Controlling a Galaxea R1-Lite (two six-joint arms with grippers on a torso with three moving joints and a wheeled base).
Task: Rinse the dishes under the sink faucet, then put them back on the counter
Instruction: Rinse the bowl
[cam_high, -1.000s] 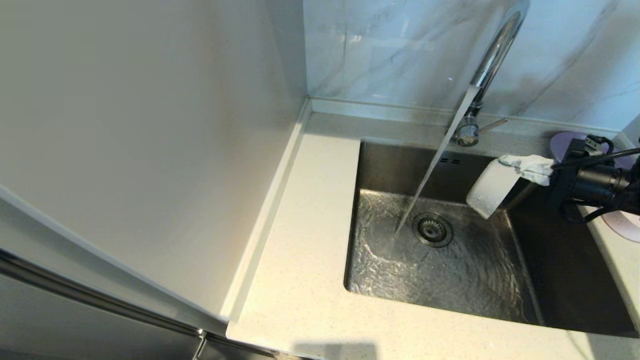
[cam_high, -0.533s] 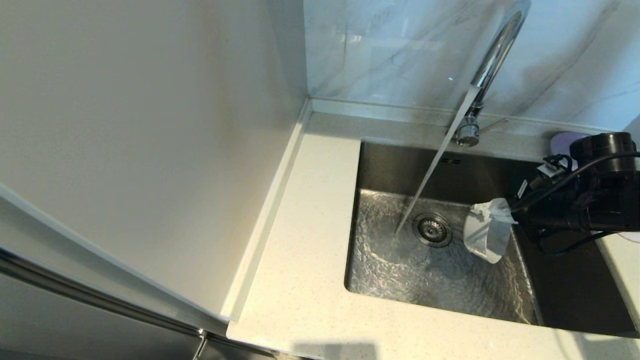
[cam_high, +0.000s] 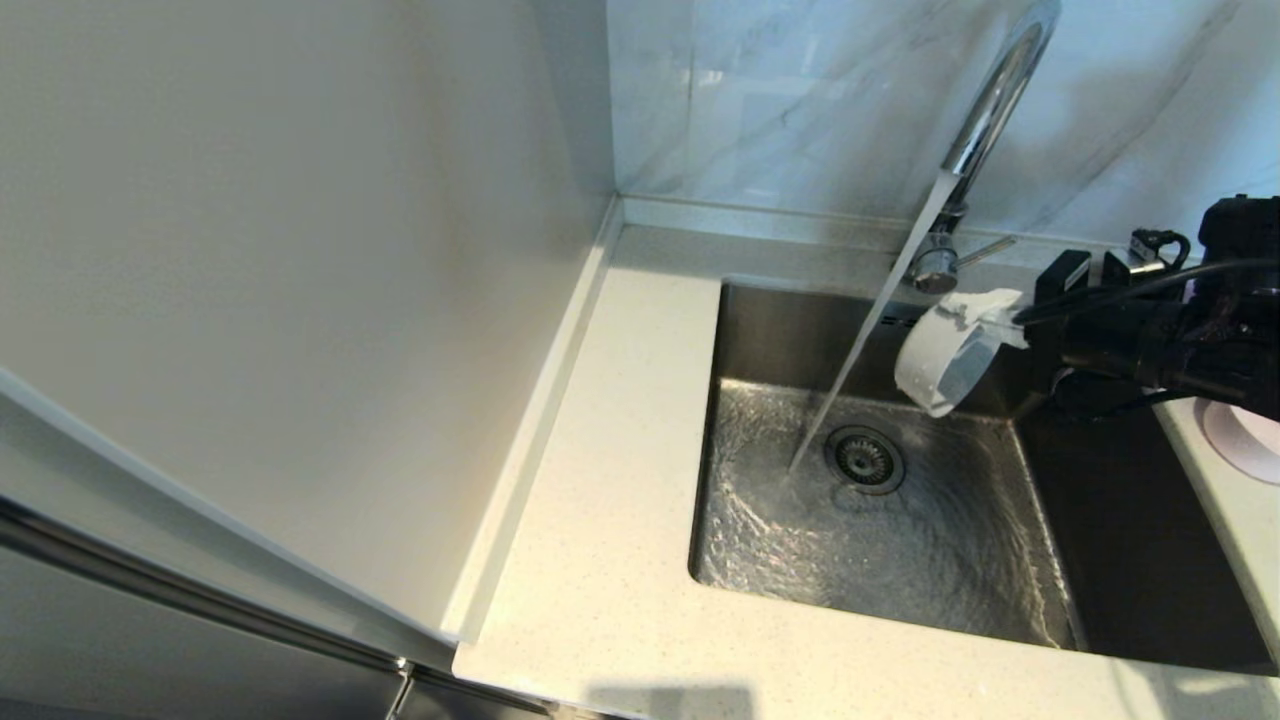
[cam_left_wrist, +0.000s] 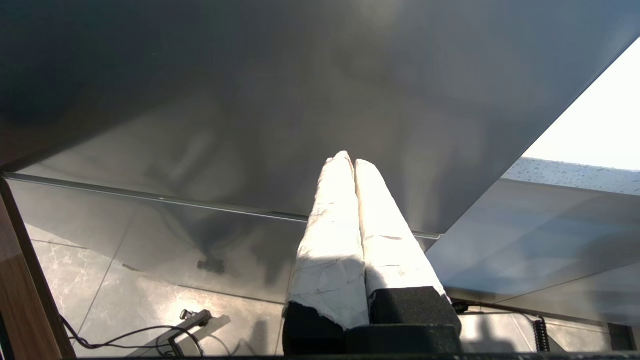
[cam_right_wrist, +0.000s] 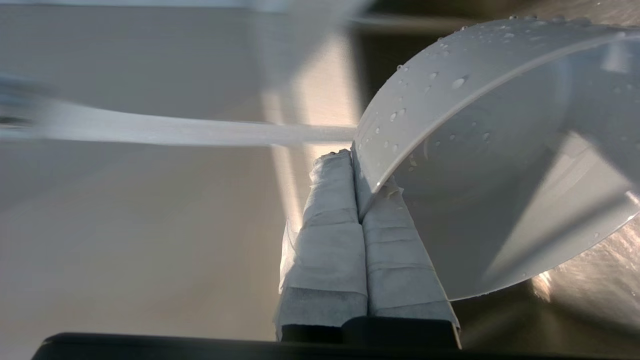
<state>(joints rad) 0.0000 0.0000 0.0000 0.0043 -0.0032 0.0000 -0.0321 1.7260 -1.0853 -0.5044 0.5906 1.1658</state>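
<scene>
My right gripper (cam_high: 985, 312) is shut on the rim of a whitish bowl (cam_high: 938, 365), tipped on its side over the back of the steel sink (cam_high: 780, 330). The bowl hangs just right of the water stream (cam_high: 870, 330) that runs from the chrome faucet (cam_high: 985, 110) down to near the drain strainer (cam_high: 865, 460). In the right wrist view the wet bowl (cam_right_wrist: 500, 165) is pinched at its rim by the right gripper (cam_right_wrist: 356, 162), and the stream (cam_right_wrist: 200, 132) ends at the bowl's outer wall. My left gripper (cam_left_wrist: 348, 162) is shut and empty, parked low away from the sink.
The cream counter (cam_high: 620, 450) wraps round the sink on the left and front. A pale round dish (cam_high: 1240, 435) lies on the counter strip right of the sink, partly behind my right arm. The faucet lever (cam_high: 985, 250) sticks out rightward. A tall cabinet side stands at the left.
The right gripper dipped into the basin with the bowl, then rose and moved left, bringing the bowl up beside the water stream. The left arm has not moved.
</scene>
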